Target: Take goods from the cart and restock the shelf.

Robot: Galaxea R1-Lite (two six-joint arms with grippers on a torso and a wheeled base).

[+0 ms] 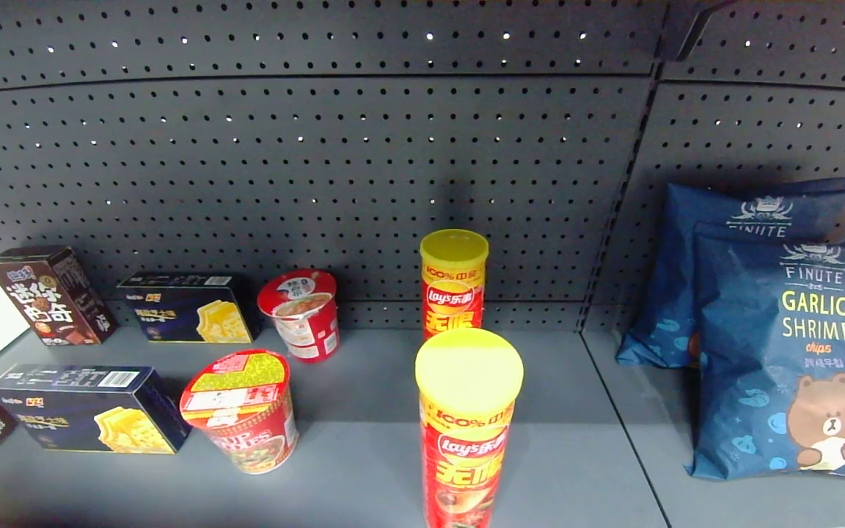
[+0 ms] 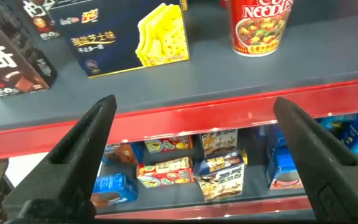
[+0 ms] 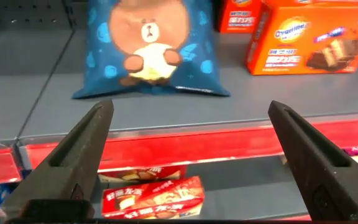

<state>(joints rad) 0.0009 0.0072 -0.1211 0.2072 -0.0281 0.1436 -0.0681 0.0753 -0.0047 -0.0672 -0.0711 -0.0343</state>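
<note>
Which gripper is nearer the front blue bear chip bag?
Right. The right gripper sits before the bag; the left gripper faces the cracker box farther left.

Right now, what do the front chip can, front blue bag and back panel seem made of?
Front chip can: probably glossy printed cardboard, yellow plastic lid. Front blue bag: creased matte film, likely plastic. Back panel: perforated sheet, seemingly painted metal.

Setting: retail shop, snack aisle. Evidence: grey metal shelf [image 1: 576, 440] with a perforated back panel [image 1: 320, 147], store-gondola type, and a red front rail [image 2: 229, 115] along the shelf edge. Packaged goods stand faced outward, same item one behind another: chip canisters [image 1: 466, 433], cup noodles [image 1: 243, 411], cracker boxes [image 1: 92, 407], blue snack bags [image 1: 782, 359], orange boxes [image 3: 309, 37]. The tier under the rail carries more small packets [image 2: 166, 174].
</note>
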